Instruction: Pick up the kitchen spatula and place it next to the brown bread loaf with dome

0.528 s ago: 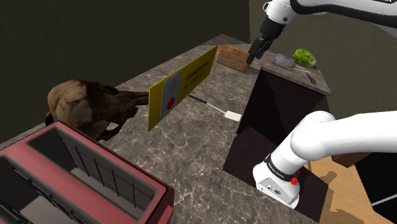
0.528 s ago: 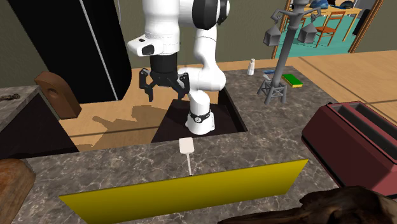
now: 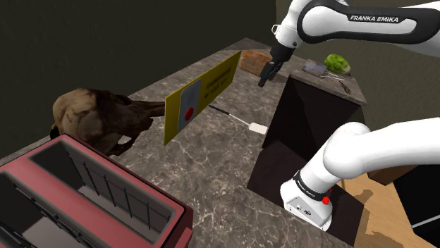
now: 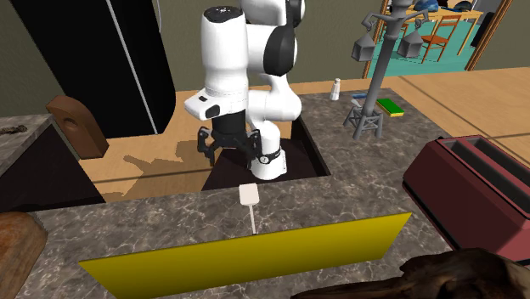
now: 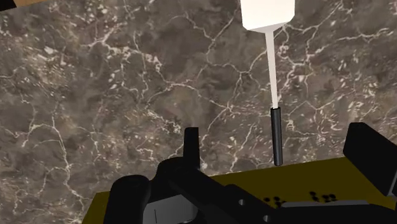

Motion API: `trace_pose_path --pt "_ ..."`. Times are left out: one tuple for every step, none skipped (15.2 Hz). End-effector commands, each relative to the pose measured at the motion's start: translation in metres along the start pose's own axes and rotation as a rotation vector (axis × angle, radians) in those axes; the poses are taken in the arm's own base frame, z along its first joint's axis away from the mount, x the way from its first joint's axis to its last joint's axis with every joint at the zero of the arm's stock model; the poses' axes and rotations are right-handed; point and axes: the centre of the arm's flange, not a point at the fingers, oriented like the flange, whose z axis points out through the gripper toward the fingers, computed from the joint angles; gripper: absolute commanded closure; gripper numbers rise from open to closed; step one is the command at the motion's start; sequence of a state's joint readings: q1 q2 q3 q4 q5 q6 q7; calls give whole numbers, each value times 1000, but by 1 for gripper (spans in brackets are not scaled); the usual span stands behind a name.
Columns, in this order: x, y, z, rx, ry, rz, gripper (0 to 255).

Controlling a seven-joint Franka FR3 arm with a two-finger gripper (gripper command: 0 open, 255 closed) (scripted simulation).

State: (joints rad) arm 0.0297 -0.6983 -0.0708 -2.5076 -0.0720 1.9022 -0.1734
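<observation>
The spatula lies flat on the dark marble counter, with a white blade, a thin white shaft and a black handle. Its handle end runs under the yellow sign. My black gripper hangs open above the counter, holding nothing. In the wrist view the black handle lies between the spread fingers, well below them. The brown bread loaf rests at the counter's far end in the shoulder view, just behind the gripper.
A red toaster and a brown animal figure stand on the counter. A dark cabinet carries a green vegetable. A brown arched block and a grey rack stand further back.
The arm has swung towards the shoulder view's left and lowered, bringing the open gripper from beside the dark cabinet to above the counter near the spatula. The spatula has not moved.
</observation>
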Motion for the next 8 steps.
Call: trace_pose_path --pt "6 -7 22 9 -1 -29 0" --pt "9 -11 34 13 -3 -43 0" --pt "12 -15 46 18 -4 -57 0" --pt "15 -19 58 22 -6 -72 0" --pt "18 -23 70 27 -7 -86 0" --pt "21 -27 82 32 -9 -100 0" --pt "24 -31 94 36 -10 -114 0" --pt "26 -36 106 41 -12 -129 0"
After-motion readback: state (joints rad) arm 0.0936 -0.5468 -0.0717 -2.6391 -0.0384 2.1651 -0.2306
